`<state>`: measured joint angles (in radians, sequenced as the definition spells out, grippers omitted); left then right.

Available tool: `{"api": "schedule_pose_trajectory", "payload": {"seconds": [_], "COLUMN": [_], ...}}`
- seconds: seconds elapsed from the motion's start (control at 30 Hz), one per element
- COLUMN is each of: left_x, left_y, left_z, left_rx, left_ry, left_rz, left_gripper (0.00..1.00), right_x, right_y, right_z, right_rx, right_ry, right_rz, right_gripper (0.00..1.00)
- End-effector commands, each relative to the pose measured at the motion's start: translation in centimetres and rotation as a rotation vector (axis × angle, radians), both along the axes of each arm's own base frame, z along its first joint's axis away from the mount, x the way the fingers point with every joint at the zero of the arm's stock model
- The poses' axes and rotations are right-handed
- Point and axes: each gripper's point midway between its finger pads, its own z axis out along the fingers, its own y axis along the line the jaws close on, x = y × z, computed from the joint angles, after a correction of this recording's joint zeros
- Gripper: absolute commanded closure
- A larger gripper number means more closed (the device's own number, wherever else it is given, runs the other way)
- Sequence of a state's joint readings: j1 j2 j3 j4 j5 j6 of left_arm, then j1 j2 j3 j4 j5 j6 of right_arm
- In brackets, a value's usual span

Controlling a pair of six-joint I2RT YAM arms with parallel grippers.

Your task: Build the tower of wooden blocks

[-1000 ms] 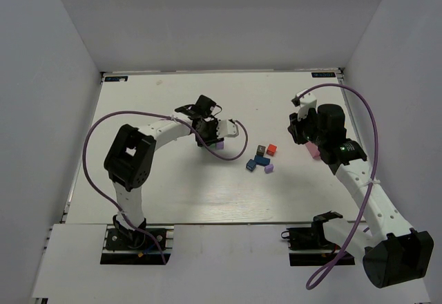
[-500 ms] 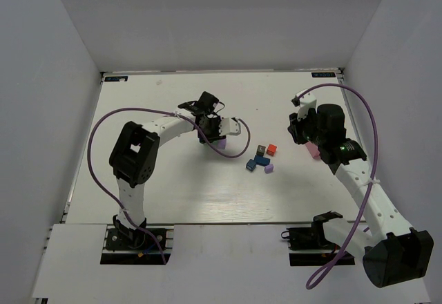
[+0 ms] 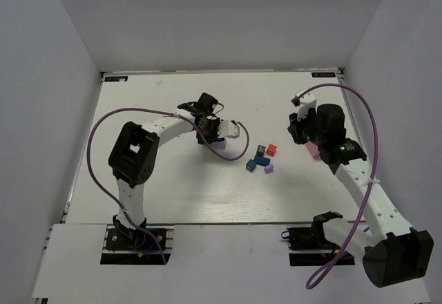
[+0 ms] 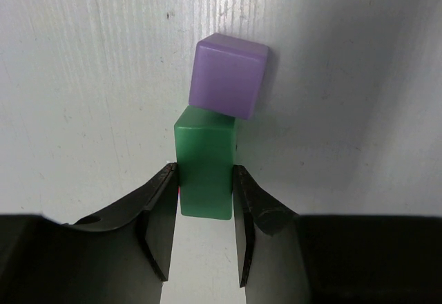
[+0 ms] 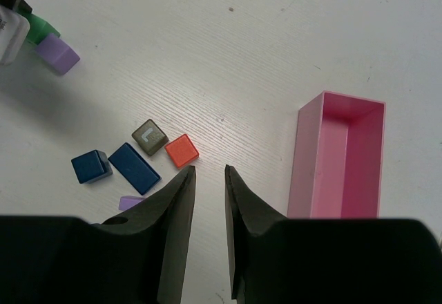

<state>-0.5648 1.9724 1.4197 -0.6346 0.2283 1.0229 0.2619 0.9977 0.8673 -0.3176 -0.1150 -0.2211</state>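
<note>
My left gripper (image 4: 204, 183) is shut on a green block (image 4: 204, 166) that stands low on the table, its far end touching a purple cube (image 4: 229, 74). From above, the left gripper (image 3: 219, 137) sits left of centre with the purple cube (image 3: 221, 146) at its tip. Loose blocks lie to its right: a dark one (image 5: 150, 137), a red one (image 5: 181, 150), a blue bar (image 5: 133, 168), a blue cube (image 5: 90, 166) and a flat purple piece (image 5: 131, 202). My right gripper (image 5: 208, 171) hovers above the table beside the red block, empty, its jaws a narrow gap apart.
A pink rectangular tray (image 5: 338, 155) lies just right of my right gripper; it also shows in the top view (image 3: 313, 150) under the right arm. The left arm's purple cable (image 3: 238, 157) loops near the loose blocks (image 3: 261, 159). White walls close in the table.
The left gripper has shifted slightly to the right with the green block, staying against the purple cube. The right arm has not moved.
</note>
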Motion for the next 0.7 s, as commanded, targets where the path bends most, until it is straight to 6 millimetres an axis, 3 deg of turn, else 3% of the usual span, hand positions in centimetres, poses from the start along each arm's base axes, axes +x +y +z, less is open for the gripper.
{"api": "schedule_pose_trajectory", "payload": {"seconds": [0.0,0.33,0.67], "left_x": [-1.27,-2.09,-1.48], "left_y": [0.61,0.60,0.22], "left_z": [1.29,1.02,0.96], "left_rx": [-0.001,-0.007,-0.012], "left_ry": [0.020,0.038,0.029], "left_rz": [-0.040,-0.076,-0.076], "left_gripper": [1.00,1.00,1.00], "right_x": [0.28,0.30,0.33], "right_y": [0.29,0.25,0.26], "right_z": [0.28,0.28,0.18], "right_rx": [0.003,0.003,-0.003], "right_ry": [-0.025,-0.025,-0.024], "right_rz": [0.016,0.015,0.015], "right_gripper": [0.70,0.70,0.70]}}
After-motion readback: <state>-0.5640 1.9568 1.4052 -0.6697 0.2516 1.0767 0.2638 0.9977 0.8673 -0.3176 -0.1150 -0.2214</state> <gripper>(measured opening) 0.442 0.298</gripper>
